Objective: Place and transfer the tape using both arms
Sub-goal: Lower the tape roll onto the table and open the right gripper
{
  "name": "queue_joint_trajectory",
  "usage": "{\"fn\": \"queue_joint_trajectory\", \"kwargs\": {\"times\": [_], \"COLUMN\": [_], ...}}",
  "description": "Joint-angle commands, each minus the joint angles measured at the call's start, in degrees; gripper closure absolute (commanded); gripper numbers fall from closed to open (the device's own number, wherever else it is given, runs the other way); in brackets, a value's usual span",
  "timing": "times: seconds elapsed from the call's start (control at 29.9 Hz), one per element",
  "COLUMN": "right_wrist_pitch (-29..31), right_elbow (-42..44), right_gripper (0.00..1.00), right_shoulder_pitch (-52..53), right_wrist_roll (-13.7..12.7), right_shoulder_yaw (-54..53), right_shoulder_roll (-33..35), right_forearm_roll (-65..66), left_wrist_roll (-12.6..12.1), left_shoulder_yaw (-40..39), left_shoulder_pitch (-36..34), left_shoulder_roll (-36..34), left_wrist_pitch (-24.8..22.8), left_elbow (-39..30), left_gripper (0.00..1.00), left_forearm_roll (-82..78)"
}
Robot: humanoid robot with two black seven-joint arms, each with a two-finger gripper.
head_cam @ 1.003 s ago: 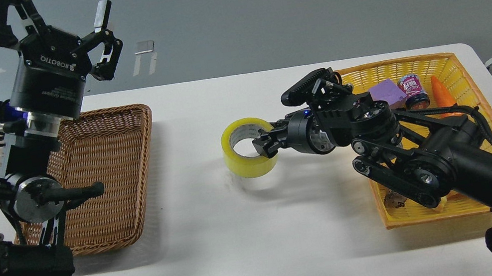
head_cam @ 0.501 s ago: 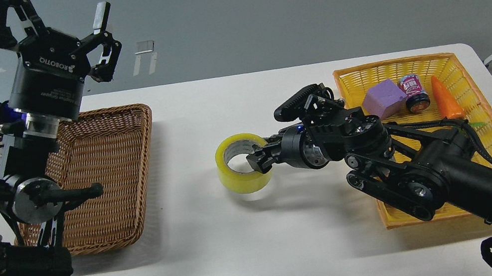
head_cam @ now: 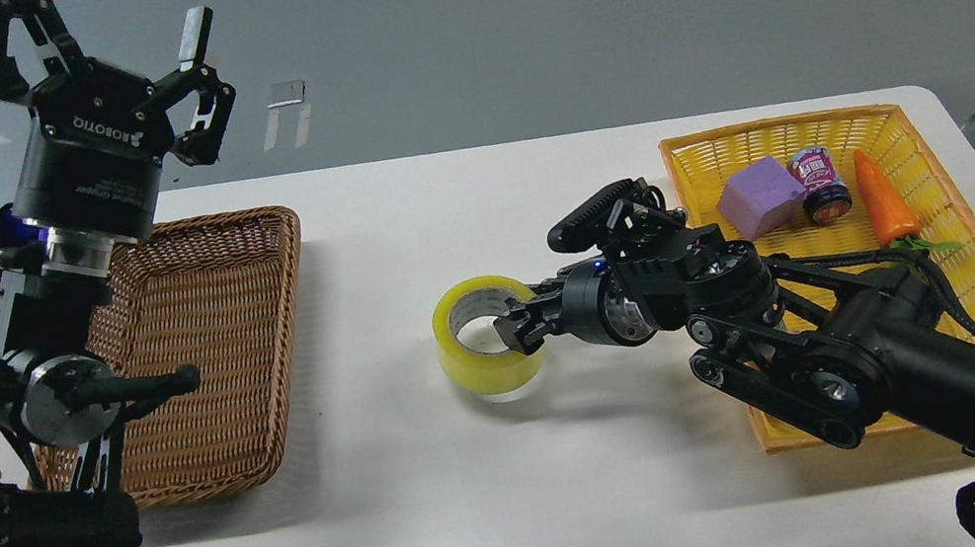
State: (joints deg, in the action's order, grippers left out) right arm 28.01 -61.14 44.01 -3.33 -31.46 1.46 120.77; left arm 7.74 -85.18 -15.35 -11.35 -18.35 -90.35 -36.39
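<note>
The tape (head_cam: 487, 339), a yellow translucent roll with a grey-white core, is at the middle of the white table (head_cam: 456, 209), low over it or resting on it. My right gripper (head_cam: 522, 326) reaches in from the right and is shut on the roll's right wall, one finger inside the core. My left gripper (head_cam: 97, 51) is open and empty, raised high at the upper left, above the far left corner of the brown wicker basket (head_cam: 206, 353).
A yellow basket (head_cam: 823, 129) at the right holds a purple block (head_cam: 760, 196), a small can (head_cam: 821, 183) and an orange carrot toy (head_cam: 886, 198). My right arm lies over its front part. A chair and a person's leg show at the far right edge.
My right gripper has carried the tape left and toward the front, down toward the table. My left arm has shifted slightly left.
</note>
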Motion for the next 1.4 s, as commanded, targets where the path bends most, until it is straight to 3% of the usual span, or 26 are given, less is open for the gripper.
{"fn": "queue_joint_trajectory", "kwargs": {"times": [0.0, 0.4, 0.53, 0.77, 1.0, 1.17, 1.34, 1.37], "right_wrist_pitch": [-0.01, -0.01, -0.01, -0.01, -0.01, -0.01, -0.01, -0.01], "right_elbow": [-0.03, -1.62, -1.7, -2.32, -3.02, -3.29, -3.37, -3.46], "right_gripper": [0.84, 0.82, 0.76, 0.73, 0.58, 0.57, 0.41, 0.25], "right_shoulder_pitch": [-0.24, -1.47, -1.56, -2.52, -3.4, -3.4, -3.32, -3.32], "right_wrist_roll": [-0.62, -0.71, -0.71, -0.71, -0.71, -0.53, -0.53, -0.53], "right_shoulder_yaw": [0.0, 0.0, 0.0, 0.0, -0.35, -0.62, -4.3, -5.79], "right_shoulder_roll": [0.12, 0.56, 0.56, 0.65, 0.82, 1.18, 1.26, 1.26], "right_forearm_roll": [-0.01, -0.1, -0.18, -0.36, -0.54, -0.63, -0.71, -0.71], "left_wrist_roll": [0.0, 0.0, 0.0, 0.0, -0.01, -0.09, -0.09, -0.01], "left_shoulder_yaw": [-0.08, -0.16, -0.43, -0.6, -1.22, -1.31, -1.31, -1.31], "left_shoulder_pitch": [0.06, 0.06, 0.06, 0.06, 0.14, 0.06, 0.14, 0.14], "left_shoulder_roll": [-0.25, -0.69, -0.69, -1.04, -1.13, -1.13, -1.48, -1.48], "left_wrist_pitch": [-0.02, -0.02, -0.02, -0.02, -0.02, -0.02, -0.02, -0.02], "left_elbow": [0.0, 0.0, 0.0, 0.0, 0.0, 0.0, 0.0, 0.0], "left_gripper": [0.02, 0.02, 0.02, 0.02, 0.02, 0.02, 0.02, 0.02], "left_forearm_roll": [0.01, 0.01, 0.01, 0.01, 0.01, 0.01, 0.01, 0.01]}}
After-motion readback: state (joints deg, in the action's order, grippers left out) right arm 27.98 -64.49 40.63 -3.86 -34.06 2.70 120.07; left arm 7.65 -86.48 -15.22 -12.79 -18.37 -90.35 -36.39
